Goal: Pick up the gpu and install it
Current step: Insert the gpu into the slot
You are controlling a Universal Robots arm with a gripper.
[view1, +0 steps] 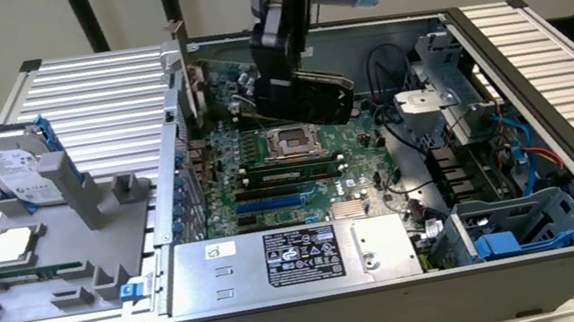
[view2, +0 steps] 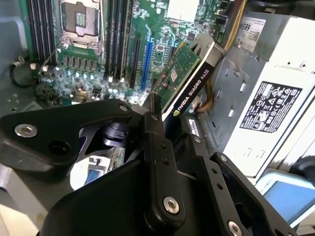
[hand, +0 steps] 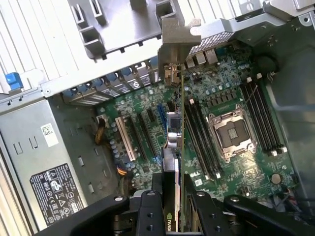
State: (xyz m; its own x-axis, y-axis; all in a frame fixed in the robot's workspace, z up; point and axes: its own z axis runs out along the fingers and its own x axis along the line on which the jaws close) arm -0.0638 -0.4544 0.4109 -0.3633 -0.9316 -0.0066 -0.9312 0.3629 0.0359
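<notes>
Exterior view is showing the black gripper (view1: 274,74) pinching shut on the flat green-and-black gpu card (view1: 325,94), holding it on edge over the green motherboard (view1: 219,162) in the open grey case (view1: 408,312), probably to match the slots (view1: 267,203).

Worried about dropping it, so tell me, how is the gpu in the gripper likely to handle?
The gpu looks stiff: a flat board with a black shroud, unlikely to flex. Held by the gripper along one edge, it might pivot. Its exposed green circuitry probably makes it fragile.
</notes>
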